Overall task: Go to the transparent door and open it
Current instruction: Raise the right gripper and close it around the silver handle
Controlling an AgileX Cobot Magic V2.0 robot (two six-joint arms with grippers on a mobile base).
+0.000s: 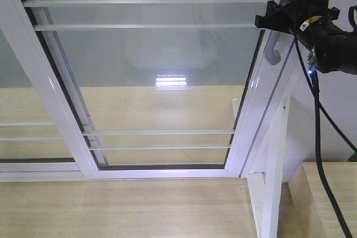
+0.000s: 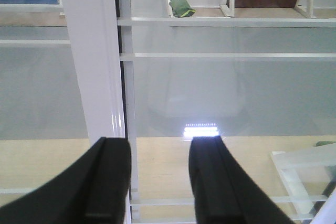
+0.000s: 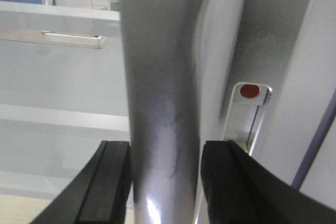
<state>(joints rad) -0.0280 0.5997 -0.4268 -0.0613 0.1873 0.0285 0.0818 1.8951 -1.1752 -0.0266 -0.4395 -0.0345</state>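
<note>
The transparent door (image 1: 156, 71), clear glass in a white frame with thin white bars, fills the front view. Its curved grey handle (image 1: 272, 54) is on the right stile. My right gripper (image 1: 273, 19) is at the handle's upper part. In the right wrist view the grey handle (image 3: 163, 103) fills the gap between the black fingers (image 3: 110, 187), and the right gripper (image 3: 165, 182) is shut on it. A lock plate (image 3: 251, 103) with a red dot sits to the right. My left gripper (image 2: 159, 182) is open, holds nothing, and faces the glass beside a white stile (image 2: 92, 77).
A second white-framed glass panel (image 1: 22, 110) overlaps on the left. Light wooden flooring (image 1: 111, 210) runs below the door track. A white post (image 1: 273, 182) stands at the lower right, and a black cable (image 1: 321, 137) hangs from the right arm. A green object (image 2: 181, 6) lies beyond the glass.
</note>
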